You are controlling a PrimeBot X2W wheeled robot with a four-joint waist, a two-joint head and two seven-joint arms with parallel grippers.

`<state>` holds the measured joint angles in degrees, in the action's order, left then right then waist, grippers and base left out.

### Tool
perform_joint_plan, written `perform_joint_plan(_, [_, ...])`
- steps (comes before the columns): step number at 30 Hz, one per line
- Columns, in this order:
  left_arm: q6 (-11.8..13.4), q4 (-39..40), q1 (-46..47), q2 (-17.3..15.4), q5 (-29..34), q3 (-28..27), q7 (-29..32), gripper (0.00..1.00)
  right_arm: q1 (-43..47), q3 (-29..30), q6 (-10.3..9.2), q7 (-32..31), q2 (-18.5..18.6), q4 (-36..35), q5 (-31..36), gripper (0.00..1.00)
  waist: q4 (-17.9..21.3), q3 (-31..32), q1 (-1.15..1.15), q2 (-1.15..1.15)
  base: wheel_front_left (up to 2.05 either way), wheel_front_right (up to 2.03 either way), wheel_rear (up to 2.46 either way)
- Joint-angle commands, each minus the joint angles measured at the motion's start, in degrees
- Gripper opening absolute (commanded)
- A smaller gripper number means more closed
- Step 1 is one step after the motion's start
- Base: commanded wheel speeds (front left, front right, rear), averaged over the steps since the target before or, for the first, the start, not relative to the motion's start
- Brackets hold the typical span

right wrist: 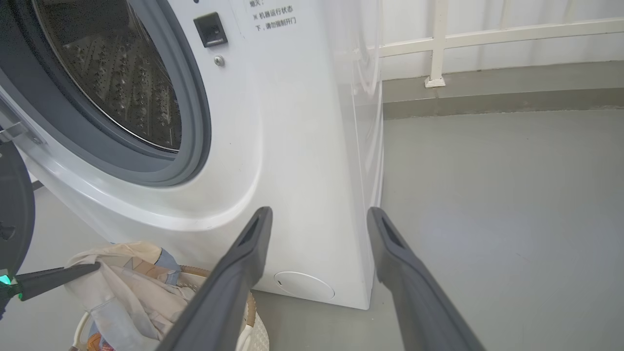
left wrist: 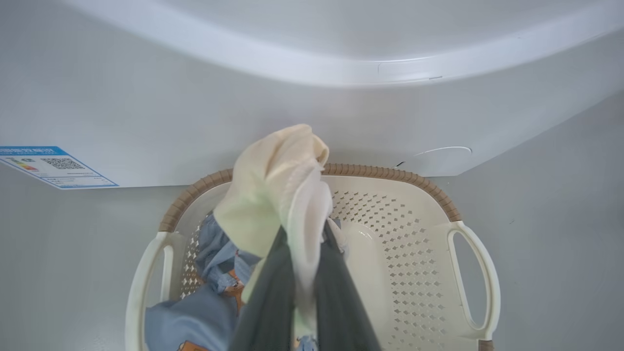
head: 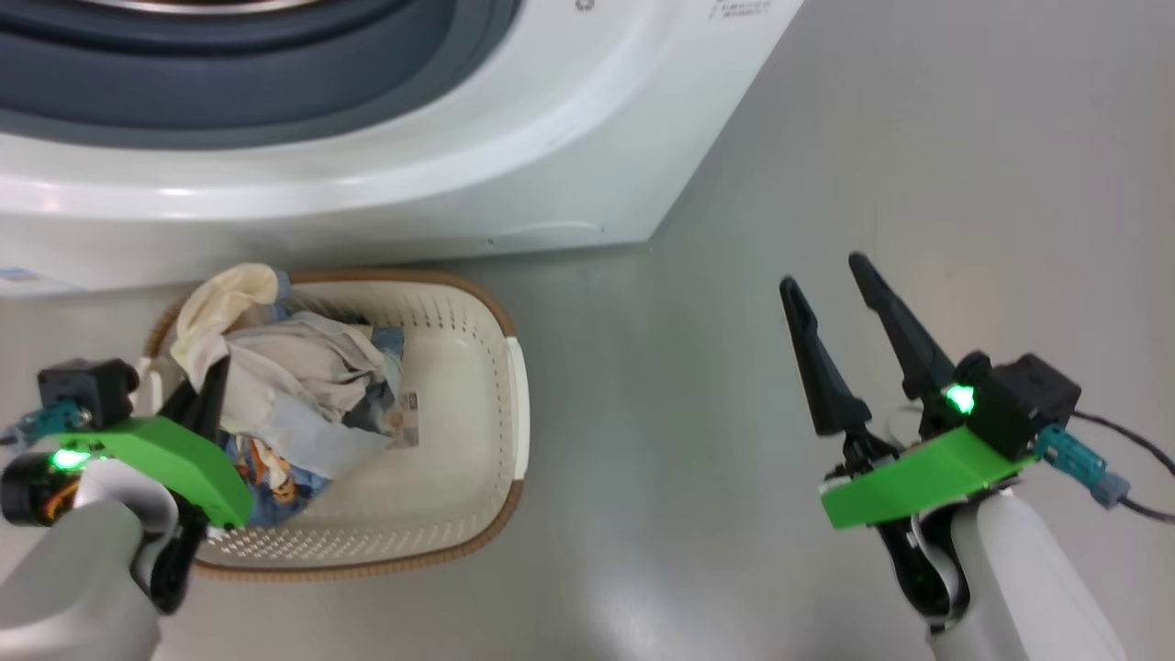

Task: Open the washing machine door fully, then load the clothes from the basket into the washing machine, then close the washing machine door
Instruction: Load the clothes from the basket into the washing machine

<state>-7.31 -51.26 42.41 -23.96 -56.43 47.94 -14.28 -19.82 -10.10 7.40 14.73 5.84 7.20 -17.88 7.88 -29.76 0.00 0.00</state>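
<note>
Here's the washing machine (head: 386, 184), big and white, its mouth wide open with grey gasket (right wrist: 192, 122) and steel drum (right wrist: 122, 83) on show. The door (right wrist: 12, 209) is swung clear to the hinge side of that mouth, so step 1 looks done. At the foot of the washing machine sits the basket (head: 477, 514), touching the base panel or just short of it, I cannot tell which. Inside, on the side away from the machine's free corner, the clothes (head: 303, 395) are heaped, blue bear print below, cream and white on top. Now the left pincer (left wrist: 303, 234): clenched on a cream piece (left wrist: 273, 165), which bulges past the fingertips toward the machine's front. The right pincer (head: 823, 274) hangs out beyond the washing machine's front corner, over bare floor (head: 698, 459), released, jaws well apart, nothing in them. My read: a lift toward the drum is coming. Watch for trouble! The pinch is on 1 thin fold, so the cloth could slip free on the way up. The tangled blue garments could trail and snag the basket rim, dragging it along. And a loose tail draped over the gasket would later stop the door shutting.
</note>
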Motion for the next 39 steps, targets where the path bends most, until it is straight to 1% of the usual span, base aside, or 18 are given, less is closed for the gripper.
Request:
perform_joint_plan(1, [-0.18, 1.84, -1.67, -1.71, 2.25, -3.99, -0.71, 0.00, 2.71, -0.72, 0.09, 0.27, 0.40, -0.98, -0.65, 1.00, -0.91, 4.47, 0.00, 0.00, 0.00, 0.00, 0.00])
perform_joint_plan(8, [-0.18, 7.63, -8.03, 0.11, 10.03, -14.36, -0.72, 0.00, 7.33, 0.75, 0.09, 0.27, 2.50, -0.66, -2.07, 1.00, -1.72, 10.49, 0.00, 0.00, 0.00, 0.00, 0.00])
perform_joint_plan(19, [-0.18, 17.96, -17.99, 2.44, 20.48, -27.06, -0.72, 0.00, 13.37, 2.29, 0.09, 0.27, 5.26, -0.34, -3.85, 1.00, -2.96, 17.92, 0.00, 0.00, 0.00, 0.00, 0.00])
perform_joint_plan(24, [-0.18, 23.50, -22.96, 3.13, 23.75, -32.27, -0.72, 0.00, 15.53, 2.84, 0.09, 0.27, 6.10, -0.48, -4.53, 1.00, -3.14, 20.28, 0.00, 0.00, 0.00, 0.00, 0.00])
perform_joint_plan(25, [-0.18, 23.50, -22.96, 3.13, 23.75, -32.27, -0.72, 0.00, 15.53, 2.84, 0.09, 0.27, 6.10, -0.48, -4.53, 1.00, -3.14, 20.28, 0.00, 0.00, 0.00, 0.00, 0.00])
perform_joint_plan(31, [-0.18, 30.32, -28.80, 4.22, 26.90, -37.49, -0.72, 0.00, 18.31, 4.02, 0.09, 0.27, 6.90, -0.97, -5.05, 1.00, -3.44, 22.62, 0.00, 0.00, 0.00, 0.00, 0.00])
perform_joint_plan(39, [-0.17, 39.94, -37.71, 5.90, 29.89, -43.74, -0.72, 0.00, 20.68, 5.30, 0.09, 0.27, 7.03, -1.59, -5.41, 1.00, -3.07, 23.74, 0.00, 0.00, 0.00, 0.00, 0.00])
